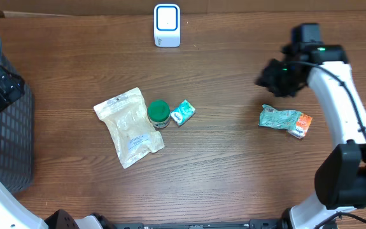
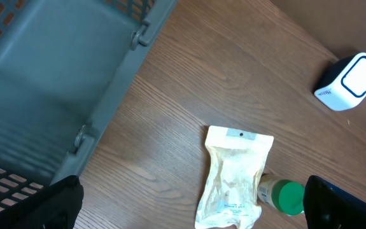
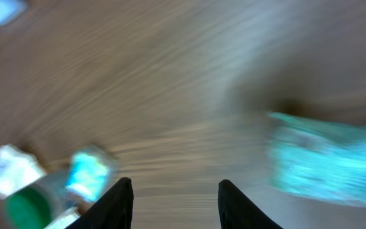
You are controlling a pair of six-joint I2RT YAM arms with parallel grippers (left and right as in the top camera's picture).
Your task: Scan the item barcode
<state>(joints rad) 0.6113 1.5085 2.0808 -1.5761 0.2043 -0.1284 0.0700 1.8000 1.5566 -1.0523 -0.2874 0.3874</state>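
Note:
The barcode scanner (image 1: 167,25), a white box with a blue-framed window, stands at the table's far edge. A teal and orange packet (image 1: 284,119) lies flat on the right. My right gripper (image 1: 275,76) hangs just above and behind it, open, with nothing between its fingers (image 3: 120,203). The right wrist view is blurred, with the packet (image 3: 326,162) off to its right. A clear pouch (image 1: 128,126), a green-lidded jar (image 1: 158,113) and a small teal packet (image 1: 183,112) lie mid-table. My left gripper (image 1: 1,86) is open by the basket, far from them all.
A grey plastic basket (image 1: 4,127) stands at the left edge, and its wall (image 2: 49,76) fills the left wrist view's upper left. That view also takes in the pouch (image 2: 233,175), the jar (image 2: 284,196) and the scanner (image 2: 351,81).

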